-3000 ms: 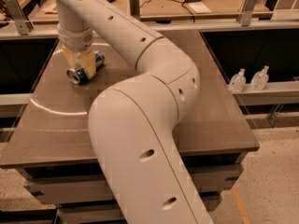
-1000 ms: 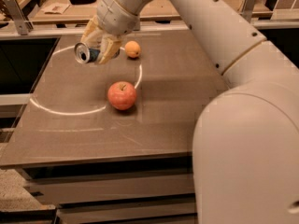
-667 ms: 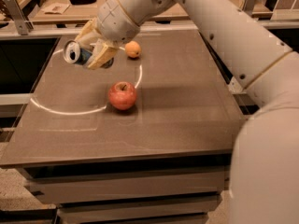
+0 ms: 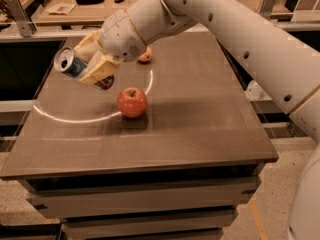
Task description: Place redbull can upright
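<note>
Holds the can (image 4: 68,63) in the pincer (image 4: 84,66), tan fingers (image 4: 101,67) pressed on its sides, up in the air over the far left part of the table (image 4: 200,114). Compared with one second ago, carries it a little more to the left, with the silver top pointing left and slightly up. No longer lying on the table, as three seconds ago. Leaves the apple (image 4: 132,102) in the same place, nearer and to the right of the can. Leaves also the small orange fruit (image 4: 145,55) farther back, partly behind the arm (image 4: 225,24). Means, probably, that the lifting is done and the turning well under way. Needs more rotation until the top points straight up, then a lowering onto the table left of the apple.
</note>
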Controlling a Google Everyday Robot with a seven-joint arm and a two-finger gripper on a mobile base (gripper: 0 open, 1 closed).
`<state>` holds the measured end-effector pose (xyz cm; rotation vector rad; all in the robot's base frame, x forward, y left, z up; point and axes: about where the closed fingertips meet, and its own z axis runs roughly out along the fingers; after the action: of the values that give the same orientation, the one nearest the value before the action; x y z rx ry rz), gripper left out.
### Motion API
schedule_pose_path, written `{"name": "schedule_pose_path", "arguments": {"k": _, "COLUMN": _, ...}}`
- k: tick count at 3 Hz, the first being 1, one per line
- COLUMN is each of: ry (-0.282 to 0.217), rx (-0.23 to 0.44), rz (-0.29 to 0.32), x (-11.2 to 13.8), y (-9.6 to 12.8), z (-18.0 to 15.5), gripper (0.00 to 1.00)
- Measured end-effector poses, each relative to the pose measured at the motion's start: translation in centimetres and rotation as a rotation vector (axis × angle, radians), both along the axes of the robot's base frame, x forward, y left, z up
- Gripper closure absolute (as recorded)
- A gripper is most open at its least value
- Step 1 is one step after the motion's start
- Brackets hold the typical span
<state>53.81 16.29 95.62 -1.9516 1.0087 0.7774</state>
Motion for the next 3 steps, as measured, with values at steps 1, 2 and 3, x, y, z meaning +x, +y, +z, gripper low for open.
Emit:
{"name": "schedule_pose_path", "arguments": {"k": 1, "ry": 0.042, "rx": 0.041, "rz": -0.041, "x": 0.0, "y": 2.0, "z": 0.3, "gripper": 1.0}}
{"name": "schedule_pose_path", "arguments": {"k": 2, "ry": 0.077, "rx": 0.092, "rz": -0.084, "x": 0.4, "y": 3.9, "z": 0.6, "gripper": 1.0}}
{"name": "schedule_pose_path", "arguments": {"k": 3, "ry": 0.118, "rx": 0.155, "rz": -0.122, "x": 1.2, "y": 5.4, "z": 0.2, "gripper": 1.0}}
